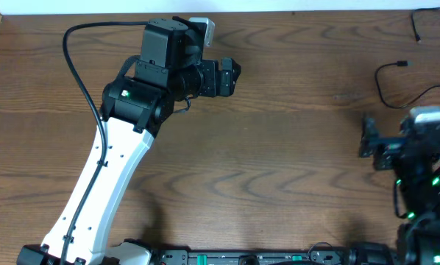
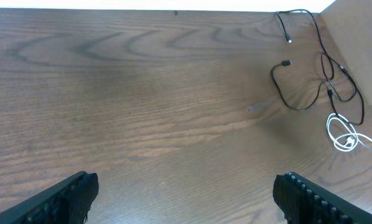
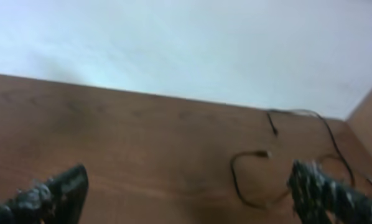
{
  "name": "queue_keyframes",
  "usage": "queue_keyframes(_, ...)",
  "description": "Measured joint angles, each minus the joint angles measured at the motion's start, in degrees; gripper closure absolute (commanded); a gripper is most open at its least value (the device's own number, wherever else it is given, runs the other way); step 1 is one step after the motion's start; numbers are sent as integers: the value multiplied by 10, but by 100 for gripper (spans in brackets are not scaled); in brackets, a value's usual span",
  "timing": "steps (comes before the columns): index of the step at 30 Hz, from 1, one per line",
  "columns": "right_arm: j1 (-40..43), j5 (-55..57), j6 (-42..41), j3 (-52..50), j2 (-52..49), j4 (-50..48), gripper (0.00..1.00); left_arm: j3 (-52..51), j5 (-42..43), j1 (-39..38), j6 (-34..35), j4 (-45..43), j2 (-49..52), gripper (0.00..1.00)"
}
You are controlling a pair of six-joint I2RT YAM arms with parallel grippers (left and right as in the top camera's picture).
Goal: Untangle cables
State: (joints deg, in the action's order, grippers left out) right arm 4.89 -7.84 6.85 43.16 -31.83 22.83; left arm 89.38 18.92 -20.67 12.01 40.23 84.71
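Observation:
The cables lie bunched at the table's far right. In the left wrist view, thin black cables (image 2: 287, 93) loop near the top right corner, and a small white cable (image 2: 344, 135) sits coiled below them. Overhead, black cables show near the right edge. My left gripper (image 1: 237, 79) hovers open over bare wood at the top centre, far left of the cables, its fingers (image 2: 66, 196) wide apart with nothing between them. My right gripper (image 1: 364, 137) is open just below the cables. The blurred right wrist view shows a black cable loop (image 3: 238, 182) ahead of it.
The wooden table (image 1: 279, 177) ends at a white wall (image 3: 186, 43) along the back. My left arm's white link (image 1: 102, 191) runs diagonally across the left side. The right arm fills the lower right corner.

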Motion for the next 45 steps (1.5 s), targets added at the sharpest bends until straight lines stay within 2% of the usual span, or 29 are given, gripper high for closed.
queue_keyframes(11,-39,-1,48,-238,163,-127,1,0,0,0,0,0,0,5)
queue_keyframes(20,-42,0,56,-381,268,-214,1,0,0,0,0,0,0,5)
queue_keyframes(26,-53,8,57,-417,308,-214,1,0,0,0,0,1,0,5)
queue_keyframes(45,-53,32,58,-426,311,-189,1,0,0,0,0,0,0,5)
